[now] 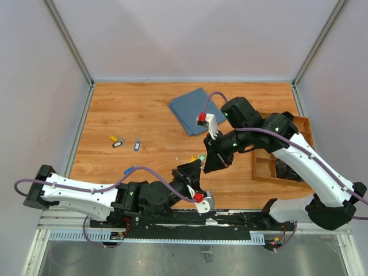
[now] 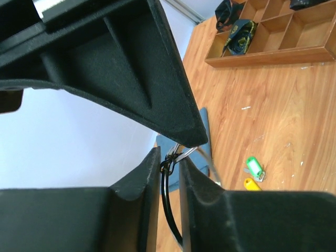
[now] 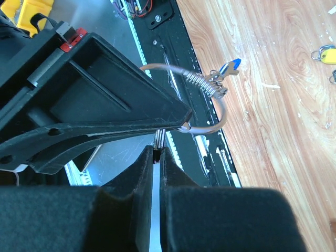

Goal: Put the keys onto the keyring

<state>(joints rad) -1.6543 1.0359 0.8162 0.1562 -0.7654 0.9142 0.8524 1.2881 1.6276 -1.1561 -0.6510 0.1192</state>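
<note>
Right tool (image 3: 157, 149) is clamped on the keyring (image 3: 205, 85), held over the worktop (image 1: 144, 115) close to its near edge. Left tool (image 2: 169, 157) meets it, jaws narrowly apart around the ring wire; grip cannot be confirmed. Green-tagged key (image 2: 254, 167) and yellow-tagged key (image 2: 252, 184) lie beneath both tools; the wooden tray (image 2: 273, 55) stands well right.

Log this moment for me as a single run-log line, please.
right gripper: shut on keyring | left gripper: jaws narrow around it, grip unclear | green key, yellow key: on table, off ring
</note>
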